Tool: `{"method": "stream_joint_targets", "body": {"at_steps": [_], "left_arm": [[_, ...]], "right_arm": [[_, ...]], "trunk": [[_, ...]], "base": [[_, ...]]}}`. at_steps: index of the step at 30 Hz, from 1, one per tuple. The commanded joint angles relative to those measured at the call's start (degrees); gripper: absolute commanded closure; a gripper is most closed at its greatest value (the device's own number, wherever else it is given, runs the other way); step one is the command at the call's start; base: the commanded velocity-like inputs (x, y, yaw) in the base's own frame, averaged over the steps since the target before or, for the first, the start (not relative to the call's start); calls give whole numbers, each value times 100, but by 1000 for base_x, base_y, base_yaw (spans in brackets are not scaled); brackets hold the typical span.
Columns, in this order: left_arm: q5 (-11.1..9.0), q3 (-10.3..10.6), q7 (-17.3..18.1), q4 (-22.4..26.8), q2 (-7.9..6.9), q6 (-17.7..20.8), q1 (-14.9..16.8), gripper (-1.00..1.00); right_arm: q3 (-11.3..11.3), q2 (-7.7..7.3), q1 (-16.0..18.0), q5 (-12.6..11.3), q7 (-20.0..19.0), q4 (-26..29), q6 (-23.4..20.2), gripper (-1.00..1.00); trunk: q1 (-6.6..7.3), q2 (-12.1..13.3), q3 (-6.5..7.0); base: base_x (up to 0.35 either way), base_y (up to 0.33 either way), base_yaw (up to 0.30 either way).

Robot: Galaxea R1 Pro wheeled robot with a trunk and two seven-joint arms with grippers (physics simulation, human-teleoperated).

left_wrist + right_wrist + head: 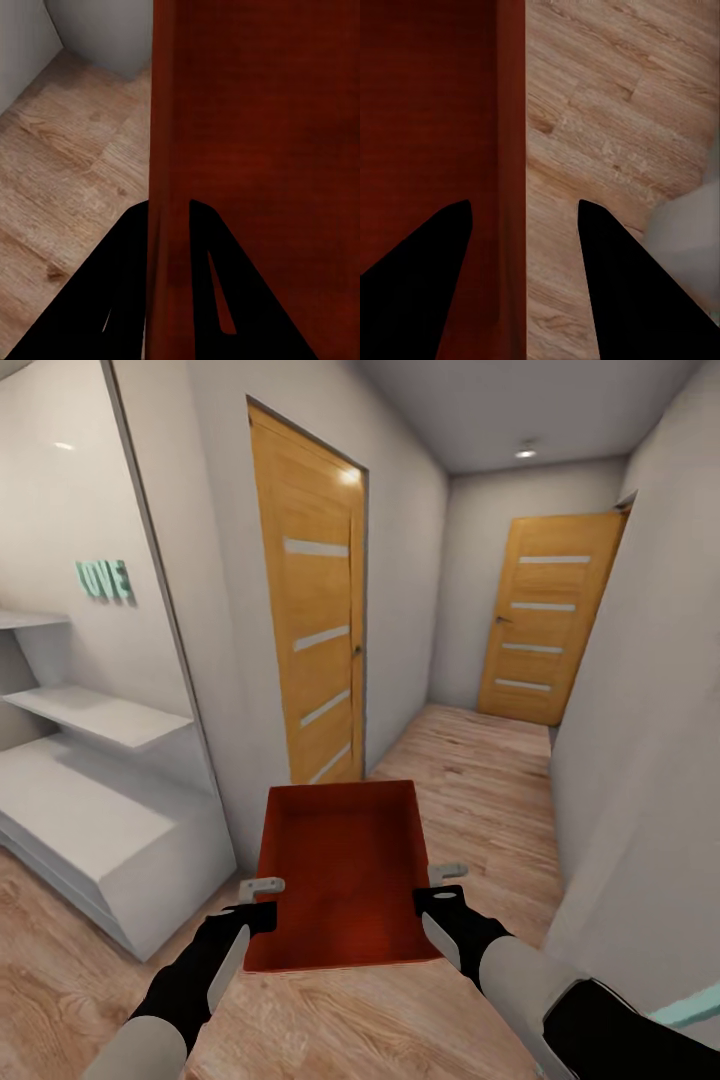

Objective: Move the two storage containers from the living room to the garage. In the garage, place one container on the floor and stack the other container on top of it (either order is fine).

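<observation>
Head view shows the orange-red storage container [345, 875] carried level over the wood plank floor [480, 780] of a corridor. Left gripper [262, 887] fingers clamp its left wall; right gripper [447, 874] fingers straddle the right wall with a visible gap. Both forearms reach forward, low. Keep the bin level and centred between the walls, and tighten the right side.

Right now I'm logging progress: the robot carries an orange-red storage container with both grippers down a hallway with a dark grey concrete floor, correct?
Not quite. The floor is light wood plank, as the head view shows. The rest holds: the left gripper and right gripper carry the orange-red storage container down a hallway.
</observation>
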State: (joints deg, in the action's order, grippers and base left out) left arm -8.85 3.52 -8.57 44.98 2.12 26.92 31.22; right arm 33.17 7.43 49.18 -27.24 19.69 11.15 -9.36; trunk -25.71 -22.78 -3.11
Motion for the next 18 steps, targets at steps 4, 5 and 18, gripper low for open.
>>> {"method": "stream_joint_targets", "body": {"at_steps": [4,5,18], "left_arm": [[203,-1,-92,19,-21,-82,5,100],[204,-1,-92,19,-23,-82,6,100],[202,-1,-92,19,-20,-82,6,100]], "right_arm": [[172,-5,3,-229,-71,1,-23,100],[172,-5,2,-229,-71,1,-23,100],[172,-5,2,-229,-71,1,-22,100]], "trunk": [[-7,-14,-14],[-7,-14,-14],[-7,-14,-14]], "base": [[322,0,-18],[322,0,-4],[322,0,-9]]}}
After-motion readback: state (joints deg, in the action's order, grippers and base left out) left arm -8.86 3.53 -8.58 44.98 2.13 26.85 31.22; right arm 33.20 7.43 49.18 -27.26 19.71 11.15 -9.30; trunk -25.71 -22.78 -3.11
